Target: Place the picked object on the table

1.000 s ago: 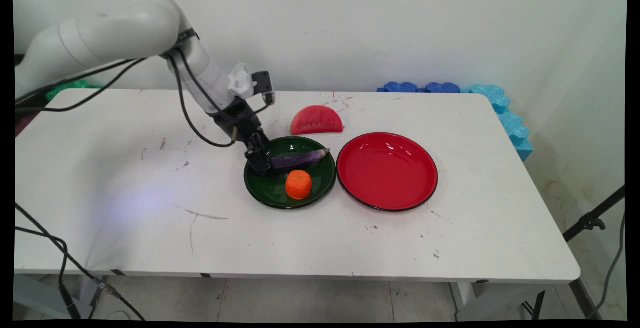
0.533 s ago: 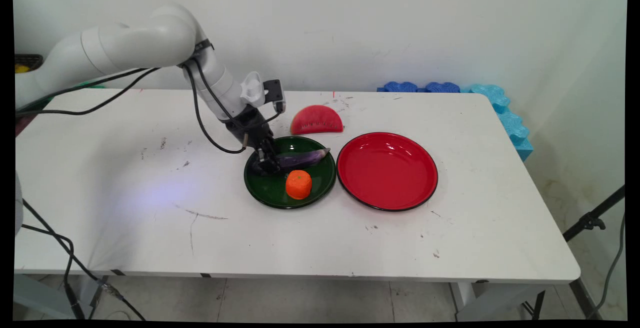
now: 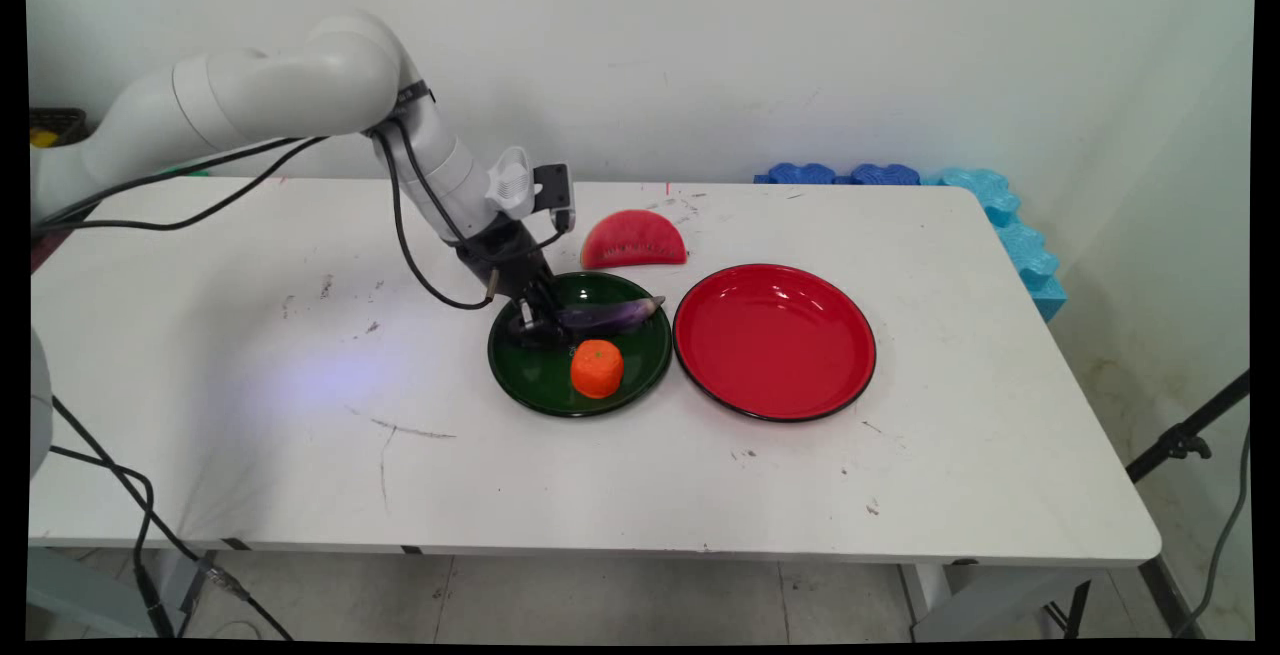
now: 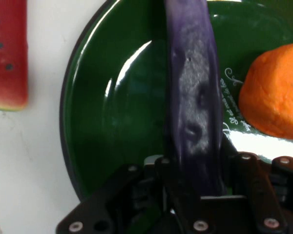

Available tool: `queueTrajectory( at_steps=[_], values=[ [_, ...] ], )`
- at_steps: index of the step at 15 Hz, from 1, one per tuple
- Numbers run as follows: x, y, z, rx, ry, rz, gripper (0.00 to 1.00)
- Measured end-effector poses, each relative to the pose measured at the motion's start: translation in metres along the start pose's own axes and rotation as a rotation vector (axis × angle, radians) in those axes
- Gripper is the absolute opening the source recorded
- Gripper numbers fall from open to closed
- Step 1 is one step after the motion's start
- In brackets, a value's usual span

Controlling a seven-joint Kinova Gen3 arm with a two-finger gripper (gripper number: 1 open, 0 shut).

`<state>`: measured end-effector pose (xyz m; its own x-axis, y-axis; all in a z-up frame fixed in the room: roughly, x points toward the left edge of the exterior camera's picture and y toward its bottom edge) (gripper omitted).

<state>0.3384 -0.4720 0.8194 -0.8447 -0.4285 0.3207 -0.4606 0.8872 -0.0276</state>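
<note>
A purple eggplant (image 3: pixel 612 315) lies across the far half of a dark green plate (image 3: pixel 530 387). My gripper (image 3: pixel 540 325) reaches down over the plate's left side and is shut on the eggplant's left end. In the hand view the eggplant (image 4: pixel 190 97) runs straight up from between my gripper's (image 4: pixel 202 163) two fingers, over the green plate (image 4: pixel 112 122). An orange fruit (image 3: pixel 597 368) stands on the plate's near part, just beside the eggplant and right of it in the hand view (image 4: pixel 276 92).
A red watermelon slice (image 3: pixel 633 240) lies on the table just behind the green plate, also at the hand view's left edge (image 4: pixel 7 53). An empty red plate (image 3: pixel 775 340) sits right of the green one. Blue foam pieces (image 3: pixel 900 175) line the table's far right corner.
The arm has swung a little to the right and the gripper has slid further onto the eggplant's left end. The eggplant, orange fruit and plates stay where they were.
</note>
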Motion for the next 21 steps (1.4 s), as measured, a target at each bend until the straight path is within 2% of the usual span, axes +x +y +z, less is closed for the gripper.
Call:
queueTrajectory(
  at_steps=[4,7,10,13,17,21],
  values=[
    [0.018,-0.004,-0.026,0.002,0.025,0.017,0.00],
    [0.040,-0.005,-0.063,-0.008,0.074,0.022,0.00],
    [0.065,0.005,-0.101,-0.046,0.137,0.020,0.00],
    [0.083,0.022,-0.123,-0.083,0.180,0.007,0.00],
    [0.096,0.047,-0.128,-0.123,0.209,-0.023,0.00],
    [0.097,0.077,-0.107,-0.153,0.203,-0.057,0.00]
  ],
)
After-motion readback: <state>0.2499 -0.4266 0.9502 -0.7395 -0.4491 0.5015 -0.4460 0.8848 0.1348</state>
